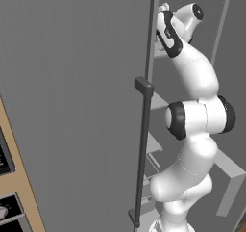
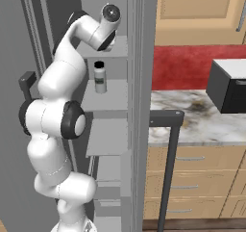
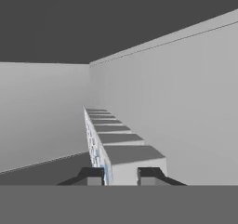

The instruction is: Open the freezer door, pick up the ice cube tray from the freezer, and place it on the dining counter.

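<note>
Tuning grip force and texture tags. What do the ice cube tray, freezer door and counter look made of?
ice cube tray: pale blue-white, slightly translucent along its side, probably plastic.
freezer door: flat grey with a faint vertical grain, looks like brushed metal; its dark bar handle is matte.
Counter: white-grey slab with brown veins, marble-like.

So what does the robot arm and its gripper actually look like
The arm is glossy white, built from rounded, bulging segments joined by dark black rings at the joints, with a round dark cap on the end of its top segment. No cables are visible. The gripper has two small dark, blocky fingertips with lighter grey faces.
</note>
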### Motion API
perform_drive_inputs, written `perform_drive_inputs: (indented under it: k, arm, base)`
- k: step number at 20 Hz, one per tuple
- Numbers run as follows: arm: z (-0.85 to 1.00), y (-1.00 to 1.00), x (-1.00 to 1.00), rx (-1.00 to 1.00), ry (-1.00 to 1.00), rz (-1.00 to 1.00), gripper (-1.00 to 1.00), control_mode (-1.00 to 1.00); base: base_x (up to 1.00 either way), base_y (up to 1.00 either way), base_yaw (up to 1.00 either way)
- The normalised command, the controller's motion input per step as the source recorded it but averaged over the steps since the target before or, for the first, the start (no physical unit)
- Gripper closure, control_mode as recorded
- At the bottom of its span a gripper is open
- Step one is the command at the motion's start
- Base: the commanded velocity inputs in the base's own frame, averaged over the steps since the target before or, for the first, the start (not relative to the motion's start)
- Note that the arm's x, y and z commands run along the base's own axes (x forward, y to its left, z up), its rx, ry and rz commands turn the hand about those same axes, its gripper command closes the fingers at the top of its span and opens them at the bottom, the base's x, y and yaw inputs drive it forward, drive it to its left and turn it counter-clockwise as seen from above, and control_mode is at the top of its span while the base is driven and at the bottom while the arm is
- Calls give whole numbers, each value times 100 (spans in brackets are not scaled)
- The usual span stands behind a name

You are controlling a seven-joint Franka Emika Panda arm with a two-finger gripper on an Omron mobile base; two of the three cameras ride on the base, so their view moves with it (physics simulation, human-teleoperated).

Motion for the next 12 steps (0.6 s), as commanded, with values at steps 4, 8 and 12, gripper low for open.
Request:
perform_drive_inputs:
  k: [4, 8, 12]
  arm:
    - [4, -12, -54, 0, -13, 0, 100, -100]
    - [2, -5, -57, 0, -7, 0, 100, -100]
    - [8, -5, -56, 0, -4, 0, 100, -100]
  base:
    - [0, 0, 0]
    - [0, 0, 0]
    - [0, 0, 0]
